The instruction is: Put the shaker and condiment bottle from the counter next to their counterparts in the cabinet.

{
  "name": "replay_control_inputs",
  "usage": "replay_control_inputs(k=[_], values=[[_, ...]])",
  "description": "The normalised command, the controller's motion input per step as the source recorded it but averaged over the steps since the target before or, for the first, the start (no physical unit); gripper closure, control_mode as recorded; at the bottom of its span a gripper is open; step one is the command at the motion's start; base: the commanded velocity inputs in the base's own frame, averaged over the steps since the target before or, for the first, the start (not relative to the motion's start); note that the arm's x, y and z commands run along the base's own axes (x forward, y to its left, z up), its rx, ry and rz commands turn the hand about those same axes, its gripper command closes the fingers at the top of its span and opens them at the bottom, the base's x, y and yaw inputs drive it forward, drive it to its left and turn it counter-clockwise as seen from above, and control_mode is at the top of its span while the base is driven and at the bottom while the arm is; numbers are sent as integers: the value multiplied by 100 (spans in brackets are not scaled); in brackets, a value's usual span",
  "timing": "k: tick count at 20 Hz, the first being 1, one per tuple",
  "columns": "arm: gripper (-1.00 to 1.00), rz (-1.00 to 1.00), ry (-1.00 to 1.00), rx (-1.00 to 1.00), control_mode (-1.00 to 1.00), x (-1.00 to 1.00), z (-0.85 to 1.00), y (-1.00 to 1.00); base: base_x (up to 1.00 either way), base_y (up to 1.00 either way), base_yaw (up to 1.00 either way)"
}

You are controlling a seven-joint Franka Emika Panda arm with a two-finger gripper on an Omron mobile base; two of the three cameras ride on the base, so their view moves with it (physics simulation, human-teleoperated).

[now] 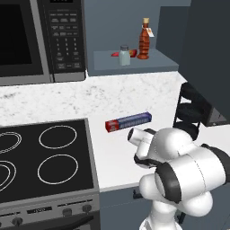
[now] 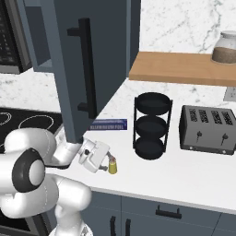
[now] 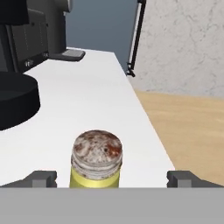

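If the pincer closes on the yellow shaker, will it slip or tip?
The shaker looks rigid, so it probably will not deform. Its round, smooth wall may slip or turn between the fingers. Short and upright on the counter, it seems unlikely to tip.

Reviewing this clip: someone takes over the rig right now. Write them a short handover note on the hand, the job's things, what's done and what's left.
Hand: open, nothing held, level with the shaker, which stands between its fingertips on the counter near the front edge.
Condiment bottle: already upright on the cabinet shelf, beside the pale shaker and the small red-orange item.
Done: bottle placed.
Left: close on the yellow shaker, lift it, carry it to the shelf and set it next to the pale shaker.
Mind the open cabinet door above the arm.
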Motion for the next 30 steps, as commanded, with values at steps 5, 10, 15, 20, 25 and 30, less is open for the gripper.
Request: replay_control_inputs(k=[5, 10, 15, 20, 25, 30], values=[[-100, 0, -2, 0, -100, 23, -26, -7, 0, 0, 0], [-100, 0, -4, 0, -100, 27, -22, -23, 0, 0, 0], [100, 0, -2, 0, -100, 5, -11, -21, 0, 0, 0], [100, 7, -6, 1, -100, 0, 0, -2, 0, 0, 0], [100, 30, -7, 1, -100, 0, 31, 11, 0, 0, 0], [100, 30, -1, 0, -100, 0, 22, 50, 0, 0, 0]])
